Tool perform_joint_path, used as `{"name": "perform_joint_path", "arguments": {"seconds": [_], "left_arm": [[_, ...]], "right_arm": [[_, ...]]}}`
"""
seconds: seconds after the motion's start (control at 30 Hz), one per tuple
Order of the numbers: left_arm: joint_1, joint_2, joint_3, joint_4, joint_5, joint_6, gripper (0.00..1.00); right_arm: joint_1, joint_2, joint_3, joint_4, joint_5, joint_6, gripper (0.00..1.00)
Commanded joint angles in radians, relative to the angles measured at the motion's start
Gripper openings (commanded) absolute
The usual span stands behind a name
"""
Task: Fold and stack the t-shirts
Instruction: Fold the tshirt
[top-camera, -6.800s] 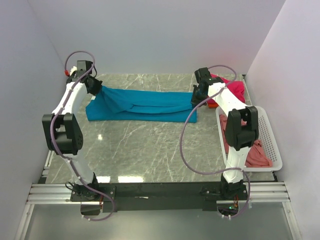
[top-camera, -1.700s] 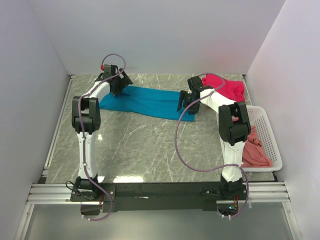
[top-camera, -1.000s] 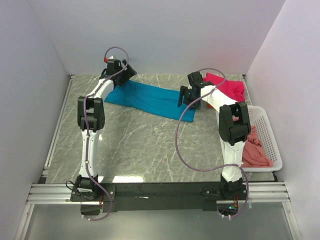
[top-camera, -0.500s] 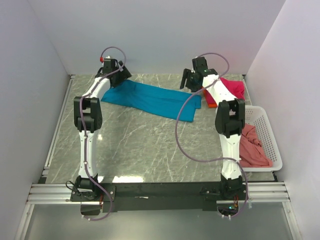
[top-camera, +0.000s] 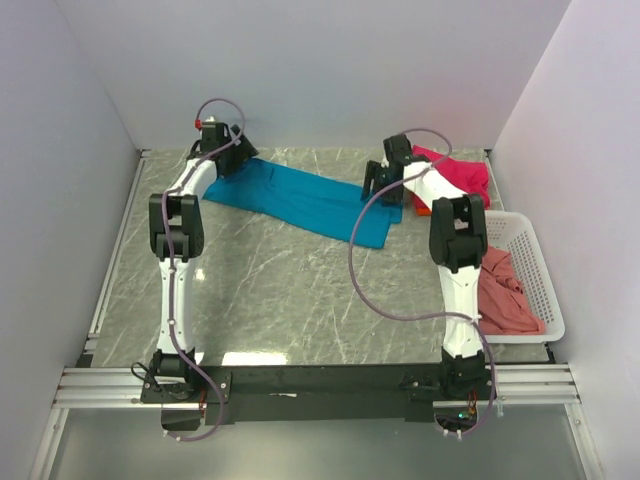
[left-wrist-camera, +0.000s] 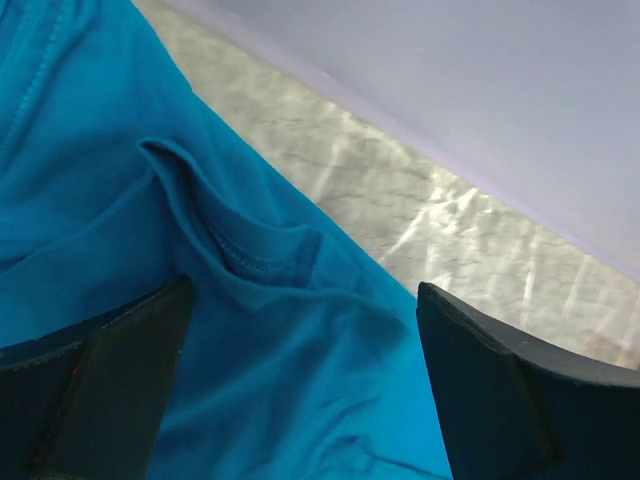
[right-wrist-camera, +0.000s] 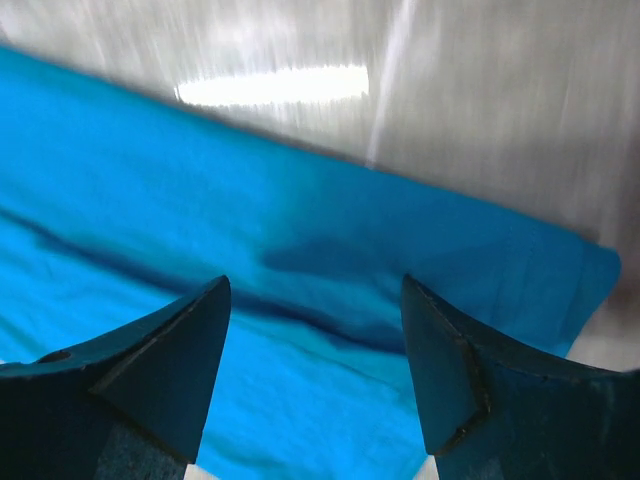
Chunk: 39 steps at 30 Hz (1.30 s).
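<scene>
A teal-blue t-shirt (top-camera: 300, 200) lies stretched slantwise across the far part of the table, folded into a long band. My left gripper (top-camera: 232, 160) hovers open over its far-left end; in the left wrist view the open left gripper (left-wrist-camera: 305, 290) has creased teal cloth (left-wrist-camera: 250, 330) under the gap, none pinched. My right gripper (top-camera: 385, 180) stands open over the right end, and the right wrist view of that gripper (right-wrist-camera: 315, 285) shows smooth teal cloth (right-wrist-camera: 300, 250) below. A magenta-pink shirt (top-camera: 462, 175) with an orange one (top-camera: 422, 208) under it lies at the far right.
A white lattice basket (top-camera: 547, 300) stands at the right edge with a dusty salmon-pink shirt (top-camera: 503, 295) inside. Grey walls close the table on three sides. The marble tabletop (top-camera: 280, 290) spreads in front of the teal shirt.
Over the last second the right gripper rose toward the back wall, then came down over the shirt's right end. The left gripper shifted slightly left and nearer. Both jaws stayed open.
</scene>
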Motion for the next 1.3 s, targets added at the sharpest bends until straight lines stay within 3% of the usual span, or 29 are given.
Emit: {"name": "perform_joint_path", "arguments": {"seconds": [0.0,0.23,0.27,0.43,0.6,0.73,0.93,1.1,1.2,1.27], "left_arm": [[-0.010,0.046,0.042,0.042,0.062,-0.030,0.99],[-0.069,0.097,0.120,0.020,0.105,-0.021,0.99],[-0.085,0.095,0.123,0.016,0.100,-0.019,0.99],[-0.118,0.074,0.100,0.013,0.101,-0.010,0.99],[-0.150,0.072,0.080,0.023,0.149,-0.001,0.99],[-0.171,0.049,0.031,0.051,0.146,-0.010,0.99],[-0.181,0.037,0.048,0.105,0.224,-0.048,0.99],[-0.188,-0.037,0.109,0.031,0.169,-0.021,0.99],[-0.191,-0.177,0.088,-0.033,0.146,-0.002,0.99],[-0.195,-0.262,-0.004,-0.055,0.134,-0.002,0.99]], "right_arm": [[0.026,-0.106,-0.208,-0.002,-0.035,0.016,0.76],[0.178,-0.462,-0.705,0.125,-0.029,0.111,0.75],[0.239,-0.500,-0.804,0.142,-0.031,0.128,0.75],[0.480,-0.654,-0.998,0.227,-0.101,0.260,0.75],[0.712,-0.615,-0.971,0.277,-0.187,0.309,0.75],[0.773,-0.570,-0.880,0.254,-0.178,0.312,0.75],[0.789,-0.611,-0.827,0.254,-0.109,0.305,0.74],[0.790,-0.724,-0.830,0.217,0.000,0.300,0.74],[0.789,-0.813,-0.836,0.208,0.108,0.306,0.75],[0.781,-0.878,-0.856,0.213,0.178,0.315,0.75]]}}
